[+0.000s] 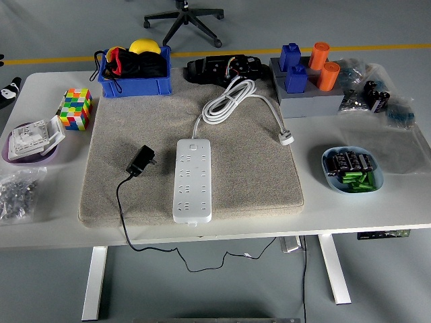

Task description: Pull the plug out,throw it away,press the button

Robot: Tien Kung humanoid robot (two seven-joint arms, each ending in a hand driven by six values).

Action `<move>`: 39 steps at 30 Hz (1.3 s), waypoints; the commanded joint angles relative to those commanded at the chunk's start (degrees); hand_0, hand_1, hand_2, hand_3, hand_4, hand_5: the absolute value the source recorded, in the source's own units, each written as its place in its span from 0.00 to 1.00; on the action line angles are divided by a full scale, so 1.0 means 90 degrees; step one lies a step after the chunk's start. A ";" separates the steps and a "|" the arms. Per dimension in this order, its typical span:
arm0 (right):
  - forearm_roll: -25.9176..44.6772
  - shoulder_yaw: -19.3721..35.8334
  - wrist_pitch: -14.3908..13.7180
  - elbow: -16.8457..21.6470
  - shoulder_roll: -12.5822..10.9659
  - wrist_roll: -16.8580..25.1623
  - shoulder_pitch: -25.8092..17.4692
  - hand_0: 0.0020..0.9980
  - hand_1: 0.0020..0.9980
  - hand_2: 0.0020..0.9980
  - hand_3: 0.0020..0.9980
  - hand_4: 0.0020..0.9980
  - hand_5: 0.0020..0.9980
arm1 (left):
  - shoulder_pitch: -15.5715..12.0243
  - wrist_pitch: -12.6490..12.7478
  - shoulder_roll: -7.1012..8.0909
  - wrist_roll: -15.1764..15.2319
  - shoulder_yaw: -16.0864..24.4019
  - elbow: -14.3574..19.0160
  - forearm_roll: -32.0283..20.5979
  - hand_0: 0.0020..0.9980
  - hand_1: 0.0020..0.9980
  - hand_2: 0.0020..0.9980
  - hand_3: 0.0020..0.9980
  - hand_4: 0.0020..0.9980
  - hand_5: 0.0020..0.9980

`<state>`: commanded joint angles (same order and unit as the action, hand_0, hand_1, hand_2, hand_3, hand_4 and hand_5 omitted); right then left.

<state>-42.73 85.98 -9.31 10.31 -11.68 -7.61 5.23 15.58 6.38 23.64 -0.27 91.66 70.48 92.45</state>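
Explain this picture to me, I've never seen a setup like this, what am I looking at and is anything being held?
This is the view from a camera on a humanoid robot's head, looking down over a white table. Only a bit of the left hand shows at the left edge; the right is out of view. Nothing is held. On a grey mat lie a white power strip with its coiled cord, and beside it a black plug, already out, its cable hanging off the near edge. Around the mat: a blue bin, a colour cube, a bowl of batteries and blue and orange blocks.
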 joint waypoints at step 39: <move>-0.0043 0.0006 -0.0048 0.0000 -0.0046 -0.0214 0.0085 0.75 0.66 0.65 0.61 0.65 0.47 | 0.0404 0.0026 -0.0017 -0.0042 -0.0776 -0.0209 -0.0136 0.85 0.86 0.78 0.79 0.68 0.23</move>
<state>-43.12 86.03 -9.74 10.31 -12.10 -9.54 5.99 19.22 6.61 23.49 -0.66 84.67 68.60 91.22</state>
